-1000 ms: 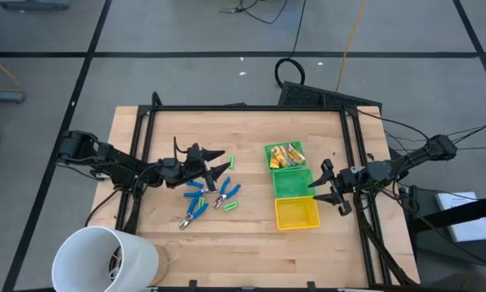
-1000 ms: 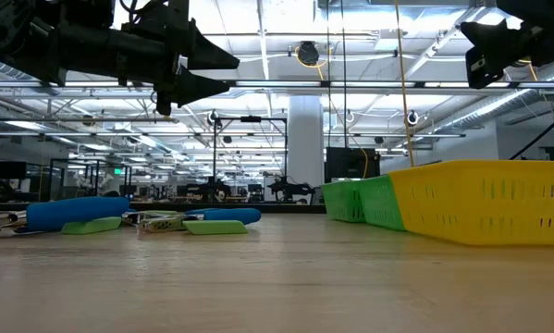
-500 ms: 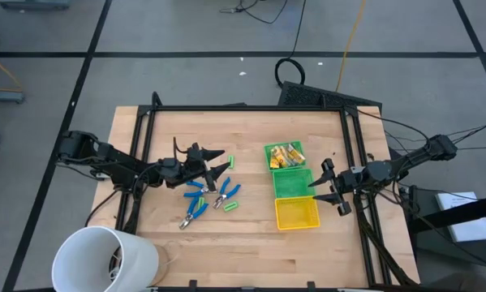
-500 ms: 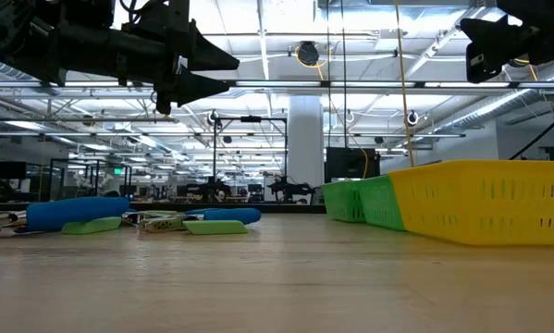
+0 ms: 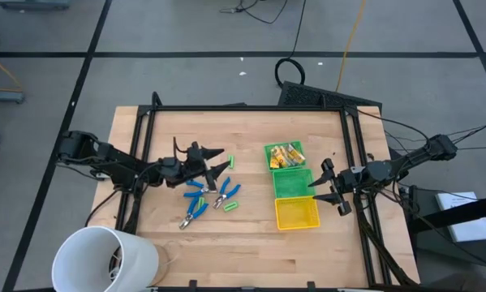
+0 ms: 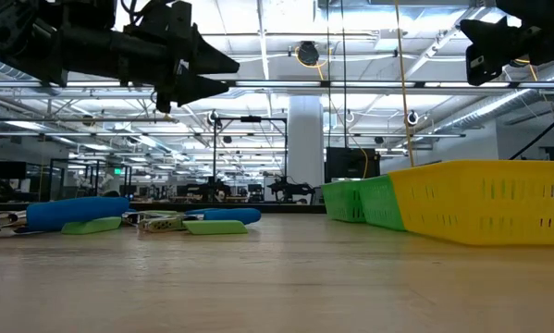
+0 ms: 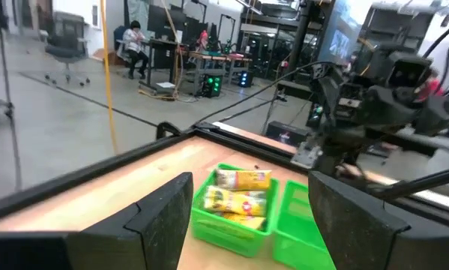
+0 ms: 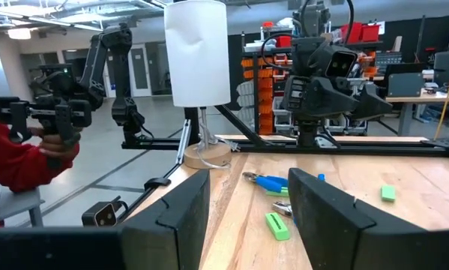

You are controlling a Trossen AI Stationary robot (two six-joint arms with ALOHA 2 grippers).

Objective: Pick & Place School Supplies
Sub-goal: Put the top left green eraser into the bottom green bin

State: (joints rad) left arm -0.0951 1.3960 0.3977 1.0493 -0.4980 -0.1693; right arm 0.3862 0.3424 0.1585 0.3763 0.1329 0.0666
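Observation:
Several blue-handled pliers (image 5: 206, 195) and short bright-green pieces (image 5: 230, 206) lie on the wooden table left of centre; one green piece (image 5: 230, 161) lies farther back. Yellow-tan wrapped blocks (image 5: 284, 153) lie in the far green bin (image 7: 235, 217). My left gripper (image 5: 221, 161) hovers open and empty above the pliers, well clear of the table in the low view (image 6: 216, 74). My right gripper (image 5: 322, 185) hovers open and empty at the bins' right side, and shows high in the low view (image 6: 475, 51).
Three bins stand in a row right of centre: the far green one, a middle green one (image 5: 292, 182), a near yellow one (image 5: 296, 213). A lamp with a large white shade (image 5: 105, 259) stands at the near left corner. A person in red (image 8: 14, 161) is beyond the table's near side.

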